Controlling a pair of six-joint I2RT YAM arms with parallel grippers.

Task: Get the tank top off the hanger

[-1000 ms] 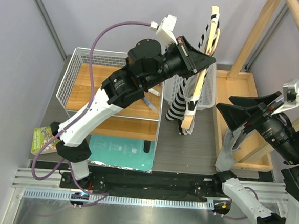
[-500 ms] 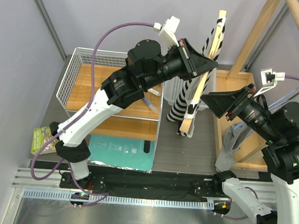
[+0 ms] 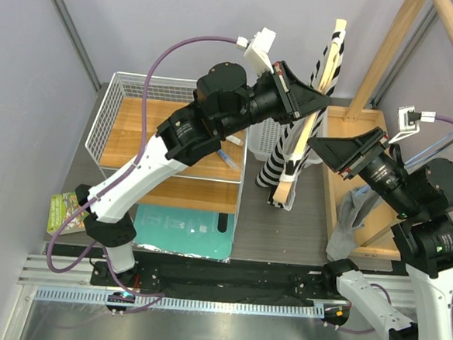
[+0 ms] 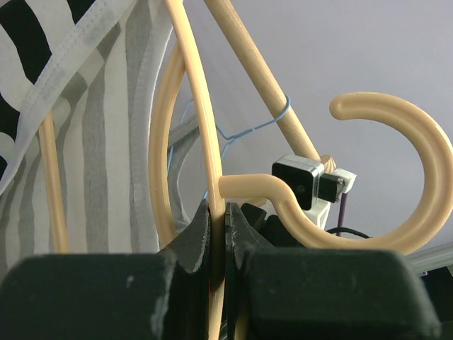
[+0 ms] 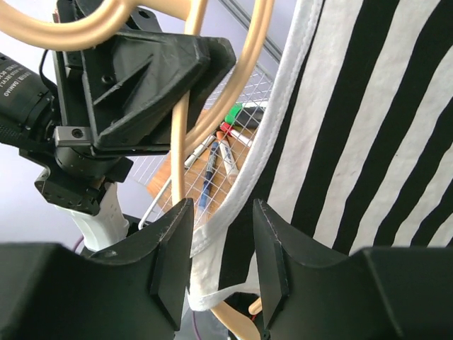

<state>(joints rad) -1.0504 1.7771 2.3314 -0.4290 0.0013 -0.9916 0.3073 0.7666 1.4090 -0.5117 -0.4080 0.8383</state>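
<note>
The left end effector (image 4: 218, 219) pinches the beige hanger (image 4: 200, 106) near its hook, the striped tank top (image 5: 368, 142) hangs on that hanger, and the right end effector (image 5: 221, 212) is spread around the top's white edge.

one hanger (image 4: 386, 105), one striped tank top (image 5: 368, 142), one wire basket (image 3: 101, 122), one white plastic basket (image 3: 315, 143), one wooden tray (image 3: 344, 139)

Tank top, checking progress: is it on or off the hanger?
On: the striped tank top drapes over the hanger, which the left gripper clamps.
</note>
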